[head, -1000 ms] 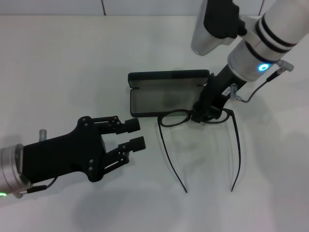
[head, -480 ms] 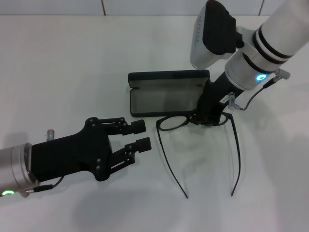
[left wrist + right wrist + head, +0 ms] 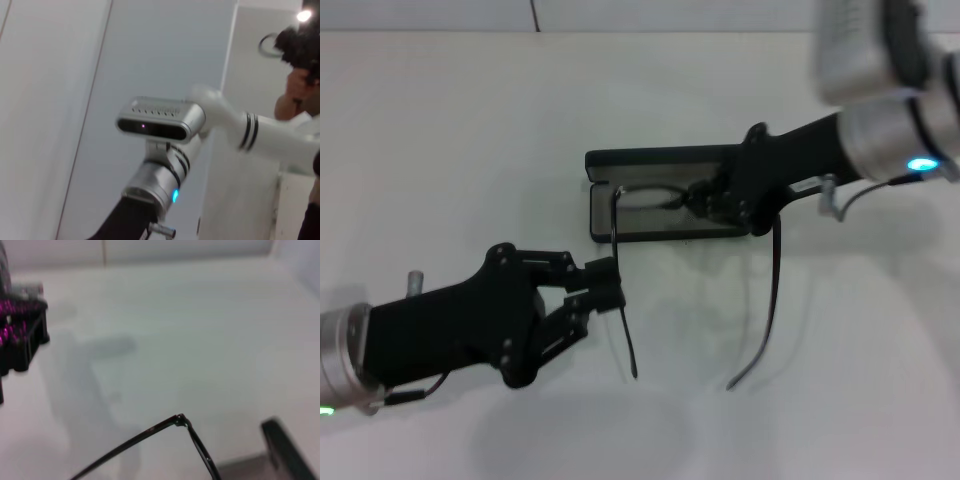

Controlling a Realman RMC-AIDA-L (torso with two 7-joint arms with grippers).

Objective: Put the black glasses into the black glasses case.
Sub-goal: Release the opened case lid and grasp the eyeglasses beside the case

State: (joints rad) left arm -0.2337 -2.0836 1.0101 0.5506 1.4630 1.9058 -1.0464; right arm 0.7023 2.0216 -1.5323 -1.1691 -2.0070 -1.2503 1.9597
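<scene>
Glasses swing over open case
Right gripper point(image 3: 705, 203), now pinching black glasses point(image 3: 620, 240), has carried them above black glasses case point(image 3: 650, 158); left gripper point(image 3: 610, 283), fingers nearly together, waits at 7 o'clock.

The right gripper point(image 3: 705, 203) has swung to lie sideways at the middle right. It has carried the black glasses point(image 3: 650, 200) up over the open black glasses case point(image 3: 665, 158). The left gripper point(image 3: 610, 283) has moved right, and its fingers have closed in above one temple arm.
</scene>
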